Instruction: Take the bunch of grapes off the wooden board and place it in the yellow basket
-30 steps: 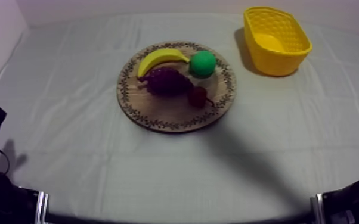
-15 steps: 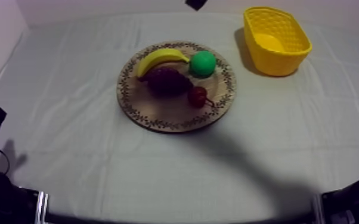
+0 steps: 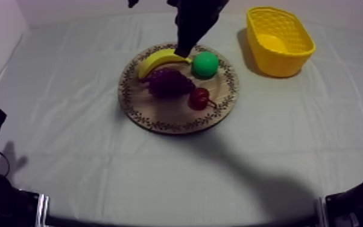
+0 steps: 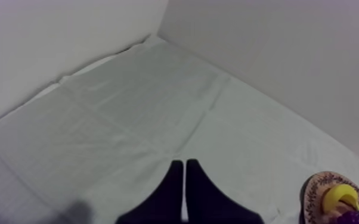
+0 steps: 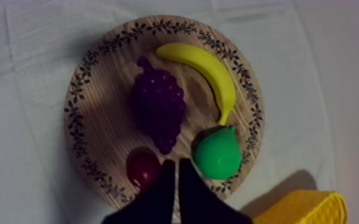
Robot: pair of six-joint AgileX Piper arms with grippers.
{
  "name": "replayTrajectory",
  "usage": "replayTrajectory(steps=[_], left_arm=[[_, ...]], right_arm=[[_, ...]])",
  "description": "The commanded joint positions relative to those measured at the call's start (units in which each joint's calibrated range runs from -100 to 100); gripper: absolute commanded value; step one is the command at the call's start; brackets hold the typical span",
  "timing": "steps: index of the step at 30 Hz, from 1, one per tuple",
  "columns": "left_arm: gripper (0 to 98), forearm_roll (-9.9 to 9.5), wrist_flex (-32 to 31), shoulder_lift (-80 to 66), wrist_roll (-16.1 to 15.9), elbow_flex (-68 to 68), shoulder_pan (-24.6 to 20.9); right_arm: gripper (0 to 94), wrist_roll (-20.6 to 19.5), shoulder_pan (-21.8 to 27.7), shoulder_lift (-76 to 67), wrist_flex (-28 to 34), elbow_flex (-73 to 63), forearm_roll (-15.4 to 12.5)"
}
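Right pincer (image 5: 175, 164) arrived over board (image 5: 98, 77), closed, empty; grapes (image 5: 158, 104) lengthwise, tip toward it.

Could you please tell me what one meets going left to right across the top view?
Bunch of grapes → pear → yellow basket. Banana and small red fruit overlap these, so I leave them out.

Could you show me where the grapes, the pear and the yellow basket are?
grapes (image 5: 158, 110), right wrist view, middle of the bunch.
pear (image 5: 217, 154), right wrist view, its green body.
basket (image 3: 275, 62), top view, its near outer wall.
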Motion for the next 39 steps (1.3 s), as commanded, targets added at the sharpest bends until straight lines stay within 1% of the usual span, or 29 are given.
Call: replayTrajectory(steps=[1,6,8,10,12,15,19,21,24,27,30,39], left_arm=[[0.1,-0.01,0.02,-0.03,0.01,0.01,-0.01],[0.1,-0.01,0.02,-0.03,0.01,0.01,-0.01],[0.1,-0.01,0.02,-0.03,0.01,0.01,-0.01],[0.1,-0.01,0.02,-0.03,0.01,0.01,-0.01],[0.1,-0.01,0.02,-0.03,0.01,0.01,-0.01],[0.1,-0.01,0.02,-0.03,0.01,0.01,-0.01],[0.1,-0.01,0.02,-0.03,0.01,0.01,-0.01],[0.1,-0.01,0.02,-0.03,0.01,0.01,-0.01],[0.1,-0.01,0.02,-0.03,0.01,0.01,-0.01],[0.1,-0.01,0.02,-0.03,0.01,0.01,-0.01],[0.1,-0.01,0.02,-0.03,0.01,0.01,-0.01],[0.1,-0.01,0.02,-0.03,0.01,0.01,-0.01]], right_arm=[[0.7,0.14,-0.03,-0.09,-0.57,0.0,0.21],[0.7,0.15,-0.24,-0.4,-2.04,0.11,0.49],[0.9,-0.55,-0.42,-0.58,-2.77,0.36,0.89],[2.9,-1.41,-0.5,-0.71,-3.42,0.89,1.17],[7.7,-1.8,-0.47,-0.88,-4.52,1.73,1.01],[26.2,-2.5,-0.39,-1.16,-6.17,3.12,1.0],[55.5,-1.86,-0.43,-1.73,-7.53,5.63,1.22],[65.1,-1.69,-0.37,-2.05,-8.57,6.82,1.54],[74.2,-1.35,-0.42,-2.33,-9.5,7.98,2.1],[79.3,-1.21,-0.72,-2.45,-10.01,8.45,2.83],[81.4,-1.11,-0.88,-2.59,-10.37,8.77,3.14],[82.4,-0.22,-1.01,-1.91,-12.96,11.32,3.24]])
